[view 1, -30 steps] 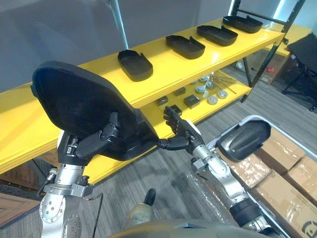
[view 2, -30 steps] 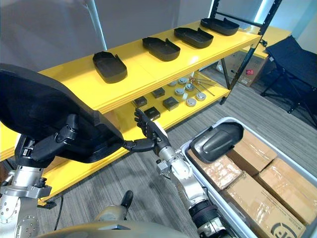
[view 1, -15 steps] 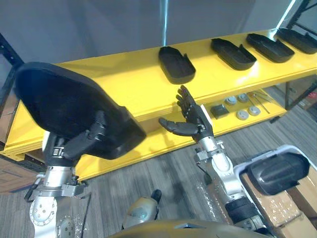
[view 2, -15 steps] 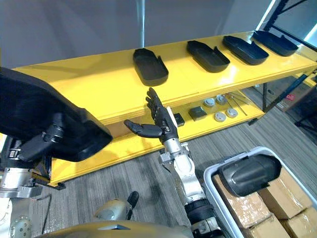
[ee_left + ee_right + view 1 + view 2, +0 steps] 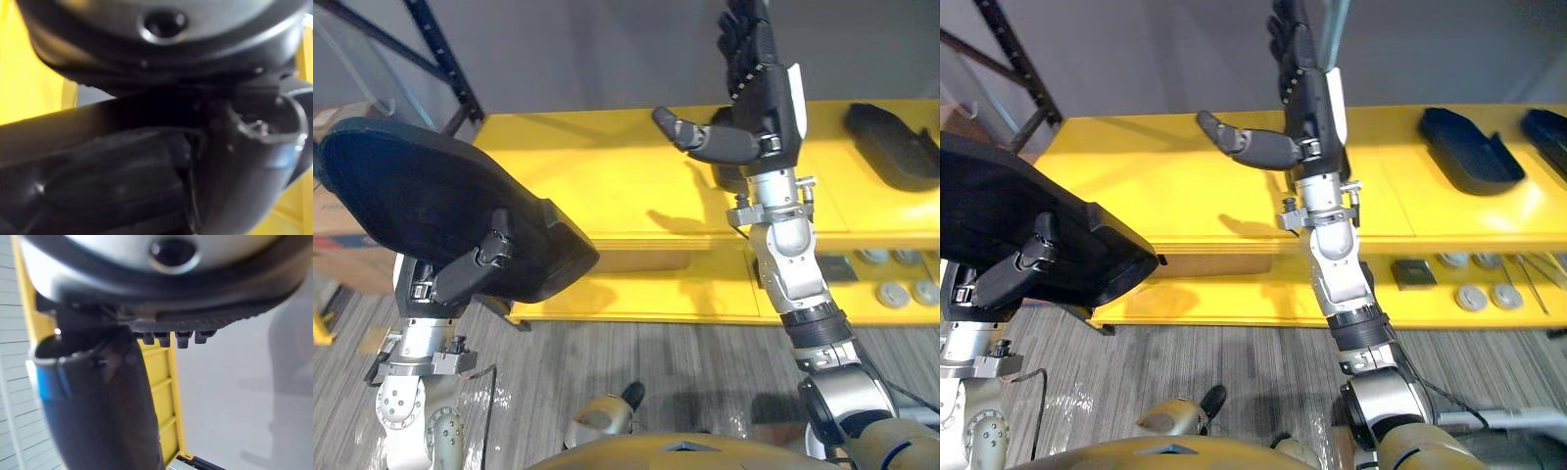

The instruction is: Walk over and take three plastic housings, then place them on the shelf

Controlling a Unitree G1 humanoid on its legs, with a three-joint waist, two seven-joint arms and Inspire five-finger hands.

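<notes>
A large black plastic housing (image 5: pixel 421 211) sits in my left hand (image 5: pixel 475 269) at the lower left, in front of the yellow shelf (image 5: pixel 597 186); the thumb is curled over its edge. In the left wrist view the housing (image 5: pixel 146 161) lies right against the hand. My right hand (image 5: pixel 754 88) is raised high over the shelf's top board, open, with straight fingers and the thumb out to the side, holding nothing. Another black housing (image 5: pixel 891 142) lies on the top board at the right; in the right eye view this housing (image 5: pixel 1469 147) is followed by a further one (image 5: pixel 1549 127).
Small round and square parts (image 5: pixel 1474 294) lie on the shelf's lower board at the right. A dark rack upright (image 5: pixel 440 69) stands at the shelf's left end. Grey wall behind, grey plank floor (image 5: pixel 636 392) in front.
The camera has swung left, so the shelf now faces me squarely and the bin with a housing has mostly left the picture. My right hand has risen, still open. The left hand keeps its housing.
</notes>
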